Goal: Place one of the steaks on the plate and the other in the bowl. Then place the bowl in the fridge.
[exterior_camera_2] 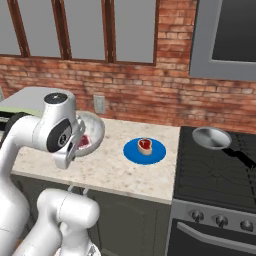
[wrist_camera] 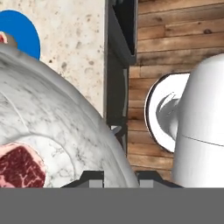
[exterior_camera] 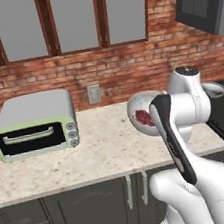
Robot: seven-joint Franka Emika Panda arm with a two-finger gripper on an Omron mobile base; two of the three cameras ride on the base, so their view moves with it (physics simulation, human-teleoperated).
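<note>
Speckled beige stone tabletop (exterior_camera_2: 125, 172) runs under the brick wall, pale green toaster oven (exterior_camera: 34, 125) at its left end, black stove (exterior_camera_2: 220, 172) with a grey frying pan (exterior_camera_2: 211, 137) at the right. Flat round bright blue plate (exterior_camera_2: 157, 154) sits on the tabletop near the stove edge, one small raw red steak with a tan fat rim (exterior_camera_2: 145, 145) on it, so that half looks done. Whitish-grey marbled round bowl (exterior_camera: 140, 109) is off the tabletop, tipped hard with its mouth facing the cameras, second steak (exterior_camera: 144, 117) lying inside against the wall. Hand (wrist_camera: 118, 175) is narrowly closed on the bowl's rim, thin wall pinched between the fingers; bowl is carried. Handling guess: bowl is rigid, smooth, probably slick and fairly heavy for a rim pinch, so it may pivot in the grip; steak is soft and loose, may slide out at this tilt. Rim is the only sensible hold; levelling the bowl would help. Arm is folded up in front of the base, wrist rolled over, hand low by the tabletop's front edge, above the dark cabinets (exterior_camera: 73, 215). Fridge leg not yet done.
</note>
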